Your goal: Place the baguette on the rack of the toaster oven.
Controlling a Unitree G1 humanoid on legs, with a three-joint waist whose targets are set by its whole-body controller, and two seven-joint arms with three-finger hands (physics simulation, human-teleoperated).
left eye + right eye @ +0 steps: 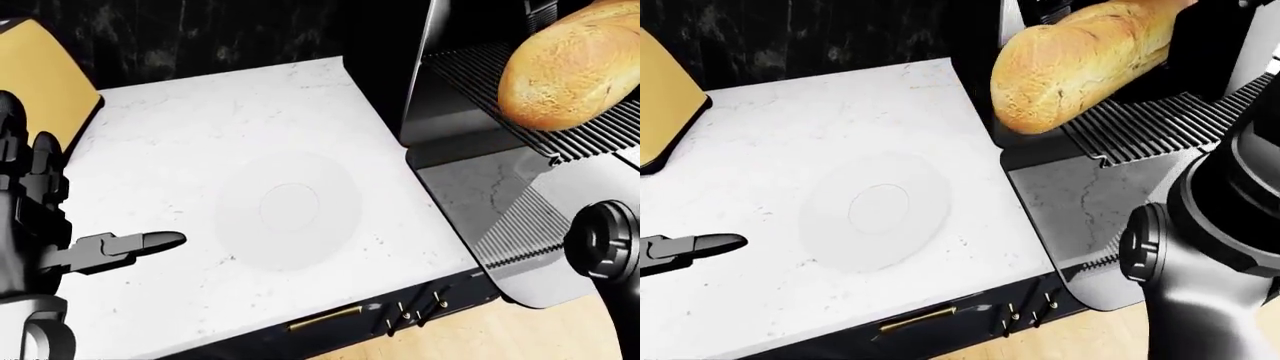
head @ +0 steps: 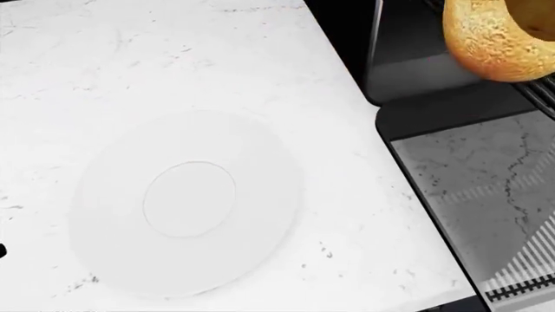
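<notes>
While the baguette (image 1: 565, 79) hangs over the rack (image 1: 500, 90) at two o'clock — not yet laid down — left hand (image 1: 60, 240) open, right hand's grip unseen.

The baguette (image 1: 1080, 60) occupies the toaster oven (image 1: 470, 90) mouth above the rack (image 1: 540, 112); the lowered door (image 2: 468, 195) flanks the counter (image 1: 200, 150).
</notes>
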